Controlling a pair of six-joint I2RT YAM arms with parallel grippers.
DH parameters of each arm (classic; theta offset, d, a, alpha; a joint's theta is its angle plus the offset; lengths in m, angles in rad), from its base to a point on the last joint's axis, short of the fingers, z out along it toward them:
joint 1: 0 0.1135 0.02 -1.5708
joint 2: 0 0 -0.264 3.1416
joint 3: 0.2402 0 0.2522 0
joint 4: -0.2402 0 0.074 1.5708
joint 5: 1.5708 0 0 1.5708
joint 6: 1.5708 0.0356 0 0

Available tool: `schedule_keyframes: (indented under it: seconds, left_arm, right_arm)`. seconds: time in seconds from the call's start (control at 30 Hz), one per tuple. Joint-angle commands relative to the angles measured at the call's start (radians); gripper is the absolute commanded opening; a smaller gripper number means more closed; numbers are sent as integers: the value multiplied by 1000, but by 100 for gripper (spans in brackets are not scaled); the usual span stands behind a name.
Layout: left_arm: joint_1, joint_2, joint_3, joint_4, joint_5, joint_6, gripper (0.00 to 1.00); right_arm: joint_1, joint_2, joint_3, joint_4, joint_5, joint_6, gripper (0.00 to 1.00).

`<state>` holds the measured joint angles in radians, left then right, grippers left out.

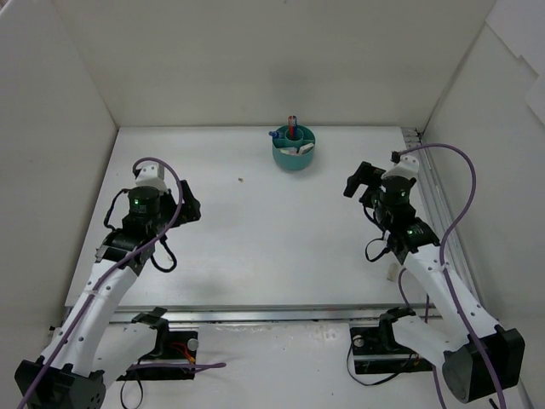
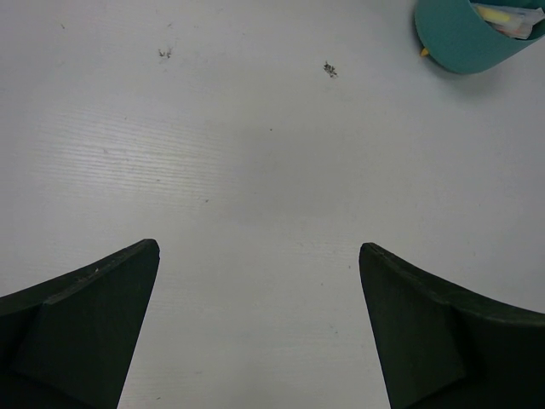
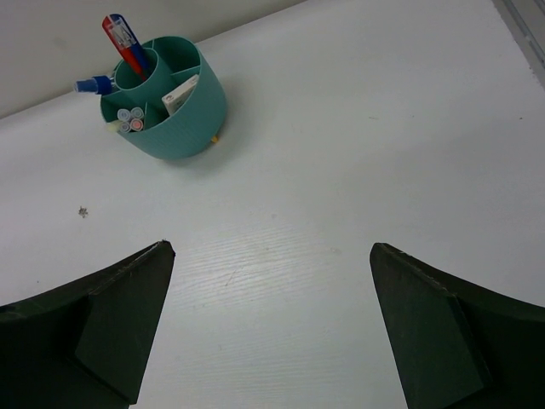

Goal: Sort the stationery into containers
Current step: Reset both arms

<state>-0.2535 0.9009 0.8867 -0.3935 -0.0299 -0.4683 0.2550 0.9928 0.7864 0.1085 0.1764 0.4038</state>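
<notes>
White table (image 1: pixel 255 256), walled on three sides, set up as workspace for both arms

Left gripper (image 2: pixel 258 247) & right gripper (image 3: pixel 271 247): both released, jaws spread wide, nothing btwn them. Hovering over tabletop well apart from the cup, prob. pulled back for lack of anything loose to fetch

Teal organiser cup (image 3: pixel 170 111) upright near back wall, roughly mid-width, so reachable by either arm

Red-and-blue pens (image 3: pixel 126 43) standing in central well, leaning on its rim; long items, propped by the deep round wall

More pen ends (image 3: pixel 129 119) bunched in a ring compartment, apparently grouped by kind

White eraser block (image 3: pixel 180 94) in another ring compartment, kept apart from pens

Blue item (image 3: pixel 92 84) poking out at cup's left side; in or outside, cannot tell

Tiny yellow bit (image 3: pixel 215 136) at cup's foot, poss. a stray piece

Dark speck (image 3: pixel 83 211) on table, likely debris, not stationery

Judged: sorting done or v. nearly
</notes>
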Motion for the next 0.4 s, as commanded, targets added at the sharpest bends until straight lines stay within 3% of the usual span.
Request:
schedule_keyframes:
  seconds: [0.0, 0.37]
  left_arm:
    - [-3, -25, 5, 42, -21, -1, 100]
    - [-3, -43, -12, 44, -45, 2, 100]
  right_arm:
    - [24, 6, 20, 68, 49, 0, 98]
    - [36, 12, 20, 79, 40, -2, 98]
